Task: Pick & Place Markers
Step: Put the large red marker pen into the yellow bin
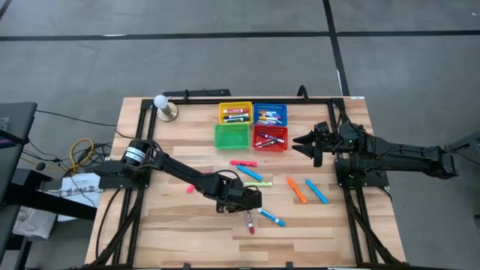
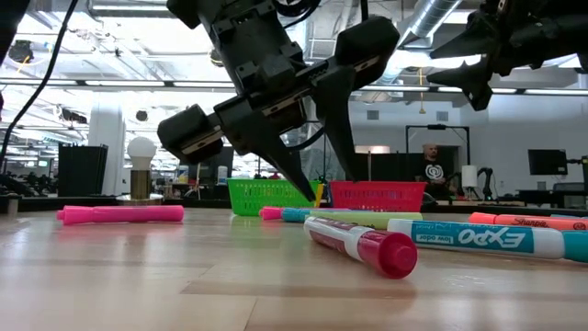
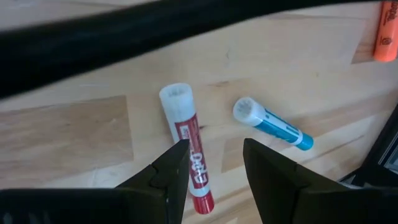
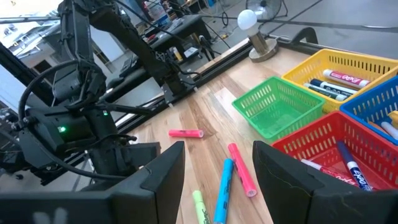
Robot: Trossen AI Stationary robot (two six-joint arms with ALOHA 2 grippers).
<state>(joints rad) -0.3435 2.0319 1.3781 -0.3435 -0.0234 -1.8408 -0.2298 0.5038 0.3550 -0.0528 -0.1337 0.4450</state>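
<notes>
Loose markers lie flat on the wooden table: a red one (image 1: 250,221) (image 3: 186,143) and a blue one (image 1: 271,217) (image 3: 273,124) near the front, with pink (image 1: 243,163), blue (image 1: 250,173), green (image 1: 259,184), orange (image 1: 296,190), blue (image 1: 316,190) and pink (image 1: 190,187) ones farther back. My left gripper (image 1: 251,204) (image 3: 214,158) hangs open, slanting down just above the red marker; in the low view its fingertips (image 2: 303,191) stand clear of the tabletop. My right gripper (image 1: 307,142) (image 4: 217,168) waits open at the right, beside the baskets.
Four mesh baskets stand at the back middle: yellow (image 1: 235,112), blue (image 1: 270,114), green (image 1: 232,136) and red (image 1: 270,138); the yellow, blue and red ones hold markers. A light bulb on a base (image 1: 163,105) stands at the back left. Black frame rails run along the table's sides.
</notes>
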